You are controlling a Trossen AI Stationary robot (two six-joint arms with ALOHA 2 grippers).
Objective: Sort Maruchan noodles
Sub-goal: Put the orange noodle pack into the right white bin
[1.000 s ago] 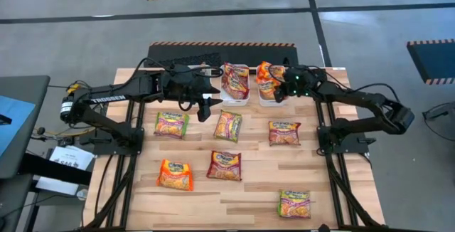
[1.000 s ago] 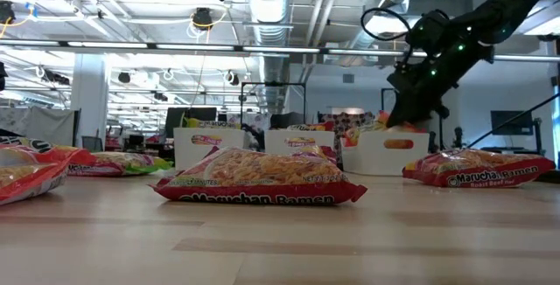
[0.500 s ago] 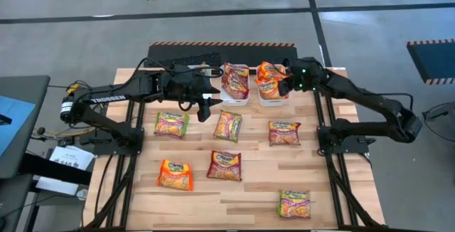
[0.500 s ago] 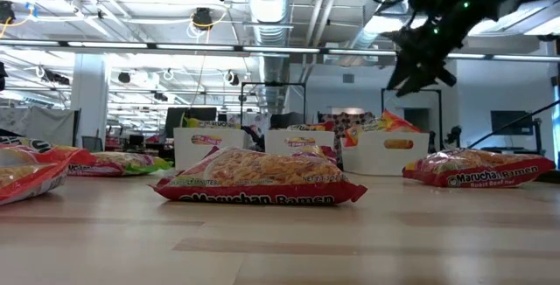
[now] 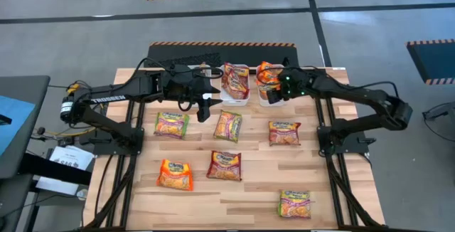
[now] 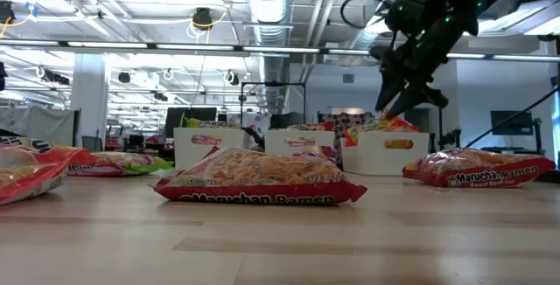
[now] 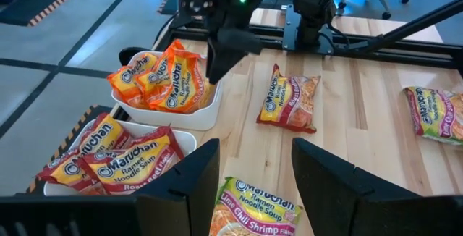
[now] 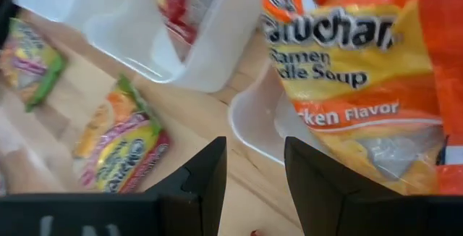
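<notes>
Several Maruchan noodle packets lie flat on the wooden table: a green-trimmed one, a lime one, maroon ones, an orange one and another green one. Maroon packets fill the middle white bin. Orange packets stand in the right bin. My right gripper hangs open just above the right bin's near rim, holding nothing. My left gripper hovers open, high above the lime packet.
A third white bin stands left of the other two along the table's far edge; in the high view my left arm covers it. Bare wood lies between the loose packets and along the near edge.
My right gripper has risen out of the right bin, rolled about its own axis, and then shifted slightly toward the table's left and near side above the bin's rim. The orange packets stay in the bin.
</notes>
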